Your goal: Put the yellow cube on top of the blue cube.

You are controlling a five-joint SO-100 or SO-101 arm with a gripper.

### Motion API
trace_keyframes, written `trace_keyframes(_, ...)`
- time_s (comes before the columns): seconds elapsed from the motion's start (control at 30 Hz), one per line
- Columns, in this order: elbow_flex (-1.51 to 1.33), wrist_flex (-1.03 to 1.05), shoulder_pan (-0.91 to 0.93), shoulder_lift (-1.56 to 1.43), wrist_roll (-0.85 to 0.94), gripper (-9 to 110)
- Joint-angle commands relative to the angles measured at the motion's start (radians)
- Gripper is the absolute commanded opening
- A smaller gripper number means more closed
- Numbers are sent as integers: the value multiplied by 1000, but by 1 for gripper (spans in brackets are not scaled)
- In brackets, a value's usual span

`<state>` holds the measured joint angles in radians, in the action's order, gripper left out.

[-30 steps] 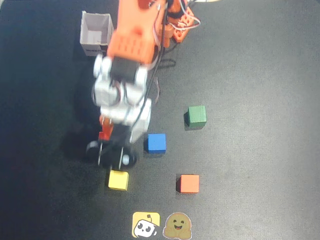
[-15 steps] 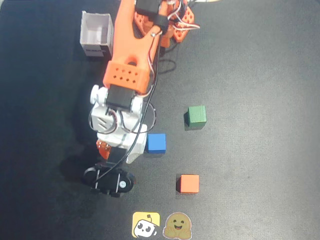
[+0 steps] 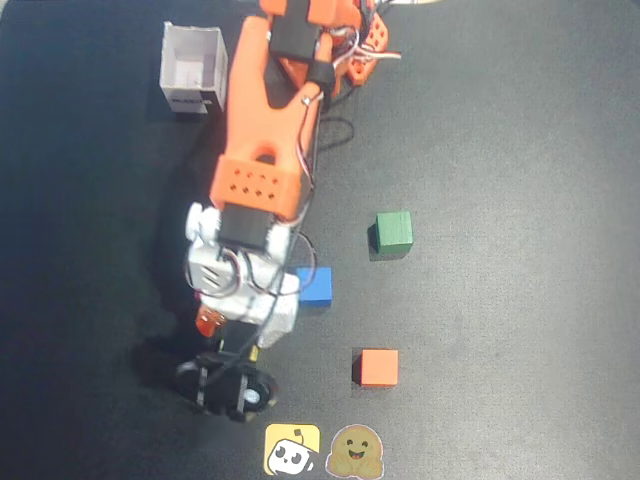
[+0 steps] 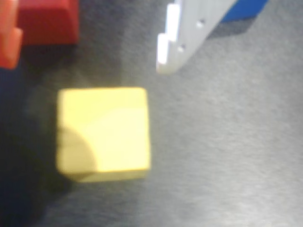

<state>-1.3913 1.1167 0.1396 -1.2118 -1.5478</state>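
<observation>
The yellow cube (image 4: 103, 134) lies on the dark mat, large in the wrist view, just below the gap between my fingers. My gripper (image 4: 87, 64) is open and empty, with the orange finger (image 4: 9, 40) at the top left and the white finger (image 4: 177, 40) at the top right. The blue cube (image 3: 315, 284) sits on the mat just right of my wrist in the overhead view. In the wrist view its corner (image 4: 244, 9) shows behind the white finger. In the overhead view my arm (image 3: 245, 280) hides the yellow cube.
A red cube (image 4: 47, 21) sits close beside the orange finger. A green cube (image 3: 392, 233) and an orange cube (image 3: 378, 367) lie to the right. A white box (image 3: 192, 68) stands at the top left. Two flat stickers (image 3: 292, 449) lie at the bottom edge.
</observation>
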Motion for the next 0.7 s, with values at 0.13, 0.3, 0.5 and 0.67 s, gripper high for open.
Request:
trace_keyframes(0.13, 69, -34, -3, 34, -14, 23)
trace_keyframes(0.3, 84, -48, -2, 57, -14, 23)
trace_keyframes(0.5, 84, -74, -2, 78, -14, 22)
trace_keyframes(0.67, 77, -101, -2, 97, -14, 22)
